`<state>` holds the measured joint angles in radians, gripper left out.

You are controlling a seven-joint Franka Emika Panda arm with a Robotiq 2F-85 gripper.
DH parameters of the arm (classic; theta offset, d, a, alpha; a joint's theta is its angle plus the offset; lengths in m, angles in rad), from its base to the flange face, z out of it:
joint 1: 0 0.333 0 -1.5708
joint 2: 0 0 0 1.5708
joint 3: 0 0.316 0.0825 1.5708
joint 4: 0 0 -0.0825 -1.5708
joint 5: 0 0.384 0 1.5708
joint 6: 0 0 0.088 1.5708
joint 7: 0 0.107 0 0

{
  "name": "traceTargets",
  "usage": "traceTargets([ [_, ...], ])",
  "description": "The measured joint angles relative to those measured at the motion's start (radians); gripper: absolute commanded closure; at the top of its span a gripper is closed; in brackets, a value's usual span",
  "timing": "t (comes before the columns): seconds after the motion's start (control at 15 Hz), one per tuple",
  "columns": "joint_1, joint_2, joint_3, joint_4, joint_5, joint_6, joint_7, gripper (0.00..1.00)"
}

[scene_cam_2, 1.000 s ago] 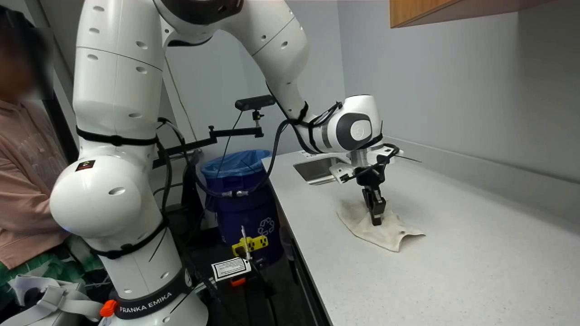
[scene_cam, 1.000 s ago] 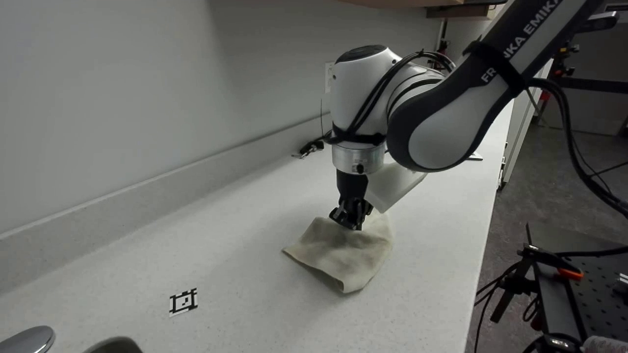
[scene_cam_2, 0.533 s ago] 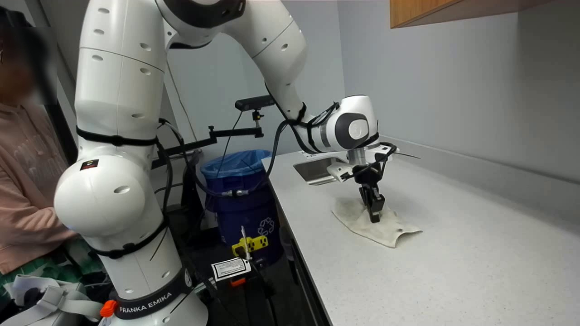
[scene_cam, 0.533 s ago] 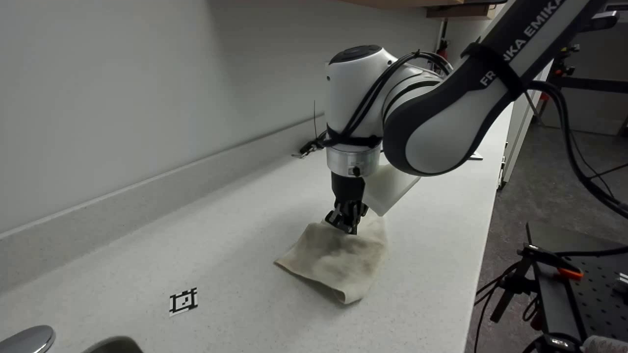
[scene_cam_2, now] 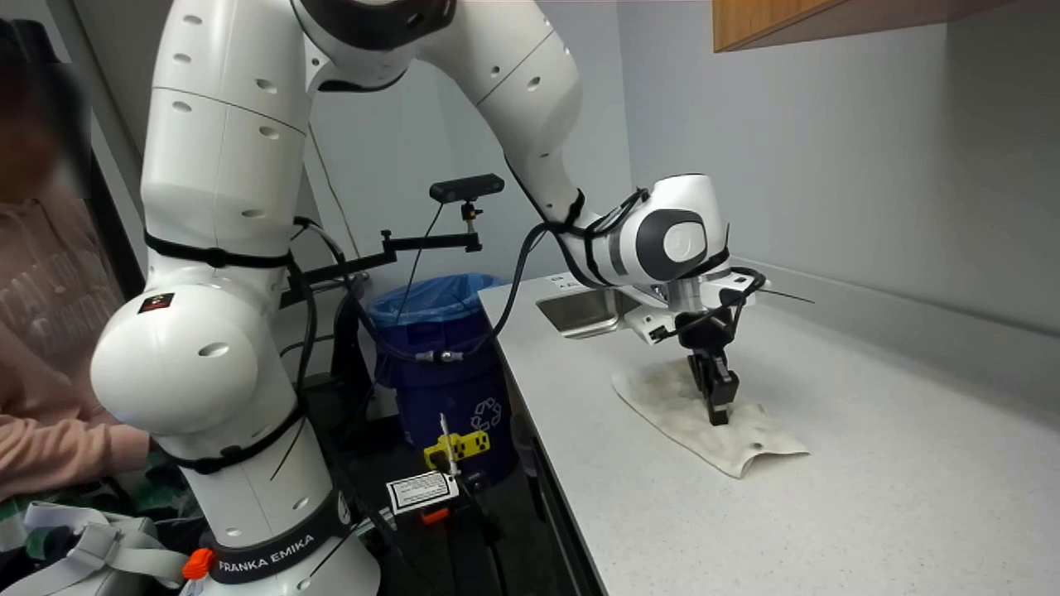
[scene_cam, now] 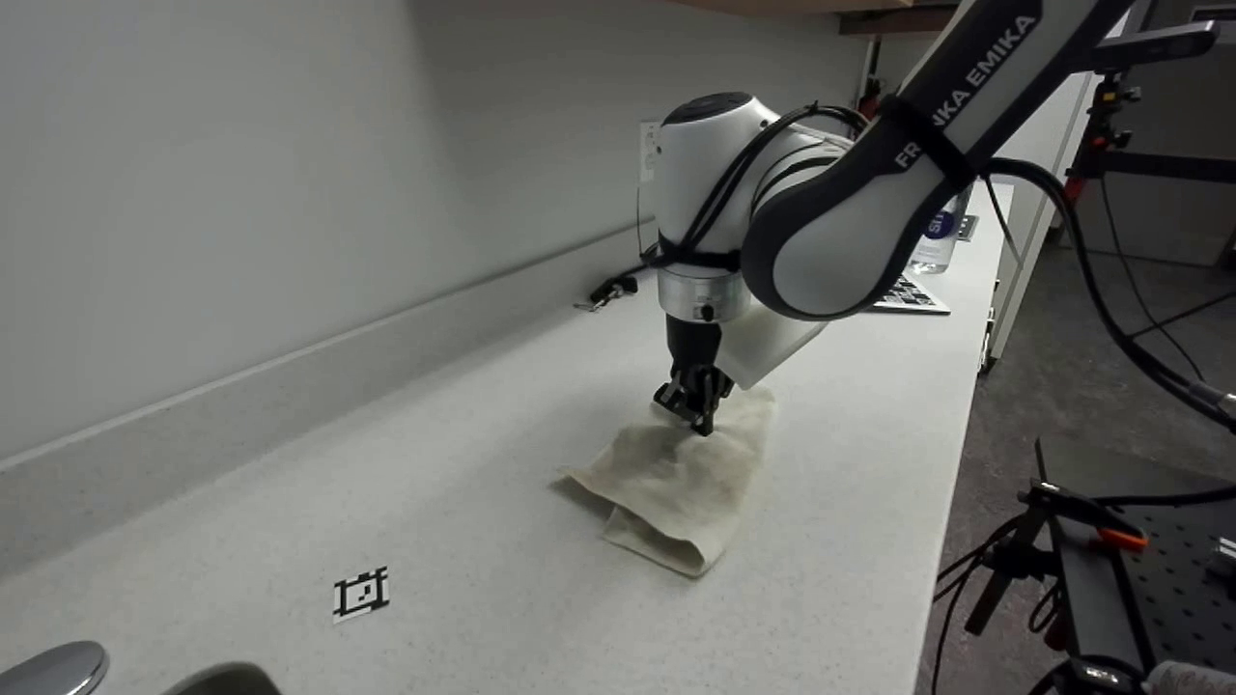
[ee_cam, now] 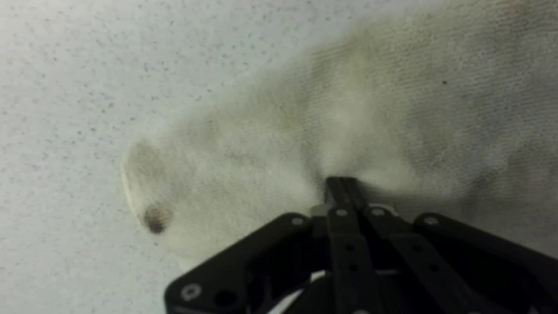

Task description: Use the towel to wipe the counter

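A pale beige towel with grey stains lies on the white speckled counter (scene_cam: 463, 579). The towel (scene_cam: 676, 483) shows in both exterior views (scene_cam_2: 749, 434) and fills much of the wrist view (ee_cam: 244, 165). Its near edge is curled in an exterior view, with a fold beneath. My gripper (scene_cam: 703, 427) points down at the towel's middle; it also shows in an exterior view (scene_cam_2: 717, 414). In the wrist view, the fingertips (ee_cam: 342, 179) are together, and creases in the cloth run out from them. The cloth between the tips is hidden.
A wall with a low backsplash (scene_cam_2: 869, 331) runs along the counter. A sink (scene_cam_2: 580, 313) is at one end. A printed marker (scene_cam: 361, 594), black cable clip (scene_cam: 610, 290), bottle (scene_cam: 932, 249) and patterned board (scene_cam: 912, 295) are on the counter. A cabinet (scene_cam_2: 787, 21) hangs overhead.
My gripper and the towel first shifted a little one way, then back past that along the counter, away from the sink. The towel's near edge is now curled with a fold under it.
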<state>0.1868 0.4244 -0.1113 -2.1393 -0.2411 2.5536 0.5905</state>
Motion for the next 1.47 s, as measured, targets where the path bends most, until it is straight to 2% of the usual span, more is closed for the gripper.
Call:
traceTargets([
  [0.8, -0.151, 0.002, -0.209, -0.033, 0.001, 0.002, 0.078, 1.0],
  [1.2, -0.18, 0.003, -0.225, -0.036, 0.003, 0.002, 0.133, 1.0],
  [1.47, -0.166, 0.003, -0.198, -0.029, 0.002, 0.002, 0.134, 1.0],
])
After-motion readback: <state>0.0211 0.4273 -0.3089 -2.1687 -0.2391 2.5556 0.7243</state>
